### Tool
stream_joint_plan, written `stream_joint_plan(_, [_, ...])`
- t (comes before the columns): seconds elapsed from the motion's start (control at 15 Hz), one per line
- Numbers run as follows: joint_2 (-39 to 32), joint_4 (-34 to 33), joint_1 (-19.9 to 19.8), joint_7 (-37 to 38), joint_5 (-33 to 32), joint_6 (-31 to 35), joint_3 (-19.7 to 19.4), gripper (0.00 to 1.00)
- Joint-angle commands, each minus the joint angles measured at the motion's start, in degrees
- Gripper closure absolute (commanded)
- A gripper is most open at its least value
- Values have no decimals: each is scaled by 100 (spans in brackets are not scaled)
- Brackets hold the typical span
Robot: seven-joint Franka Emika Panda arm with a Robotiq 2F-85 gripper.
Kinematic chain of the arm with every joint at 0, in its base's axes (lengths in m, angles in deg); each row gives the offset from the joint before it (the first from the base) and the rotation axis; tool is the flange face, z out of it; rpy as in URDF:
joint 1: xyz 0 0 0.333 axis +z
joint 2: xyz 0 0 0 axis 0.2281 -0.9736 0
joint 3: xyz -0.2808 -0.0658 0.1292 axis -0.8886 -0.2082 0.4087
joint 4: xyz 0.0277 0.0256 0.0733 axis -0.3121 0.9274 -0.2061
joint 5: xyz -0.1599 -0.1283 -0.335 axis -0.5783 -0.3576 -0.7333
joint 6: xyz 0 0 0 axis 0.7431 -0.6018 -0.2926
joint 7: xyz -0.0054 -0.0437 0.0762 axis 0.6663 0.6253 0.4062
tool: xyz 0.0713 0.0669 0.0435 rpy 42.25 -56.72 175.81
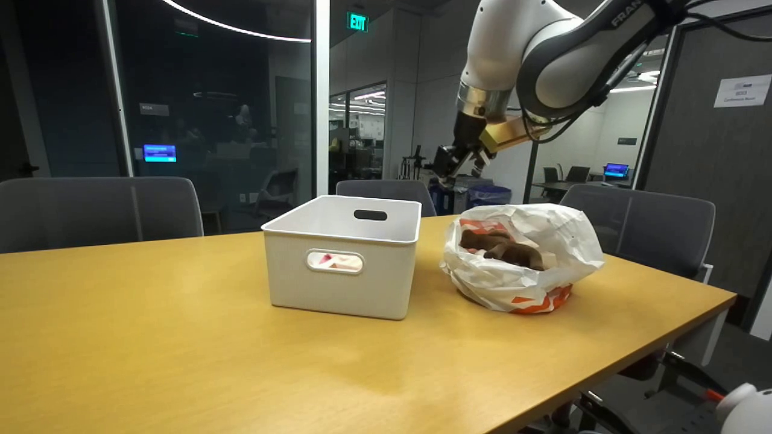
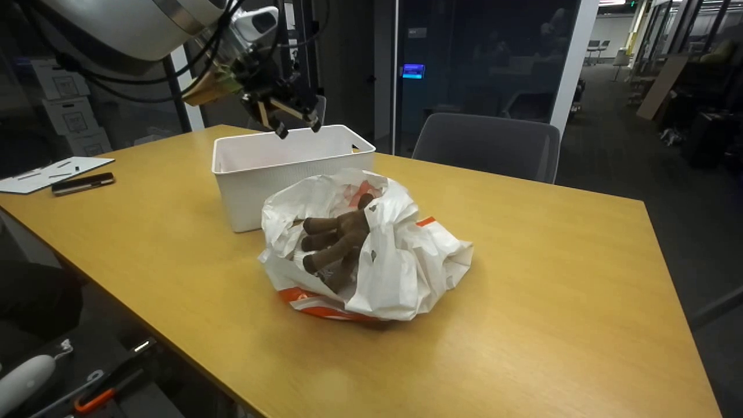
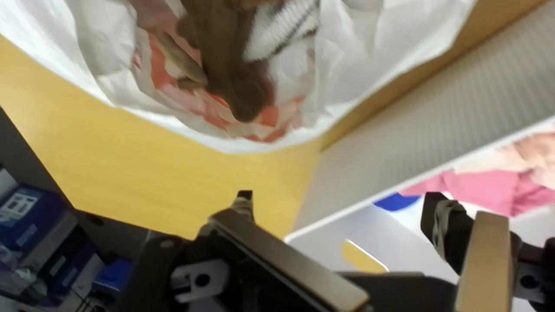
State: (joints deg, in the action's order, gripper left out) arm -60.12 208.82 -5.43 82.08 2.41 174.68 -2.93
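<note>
White bin (image 1: 338, 292) on table (image 1: 181, 337), pink cloth (image 3: 485, 186) inside; pincer (image 3: 339, 197) up above nr bin's rim, jaws wide apart & empty; white bag (image 2: 400, 273) just beside bin w/ brown soft toy (image 2: 351, 225) in it; grey chairs (image 1: 90, 214) round table, exit sign (image 1: 357, 22) in bkgd

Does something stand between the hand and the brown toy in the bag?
In the wrist view, the box's corner and the bag's rim lie between the hand and the toy; the bag's mouth is open.
</note>
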Motion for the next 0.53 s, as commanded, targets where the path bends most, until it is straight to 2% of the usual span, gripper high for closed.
stream_joint_plan(0.0, [-231,-276,178,58,167,957,124,0])
stream_joint_plan(0.33, [-1425,-554,491,-682,1409,2394,303,0])
stream_joint_plan(0.47, [-2105,-686,377,-1373,2114,2923,632,0])
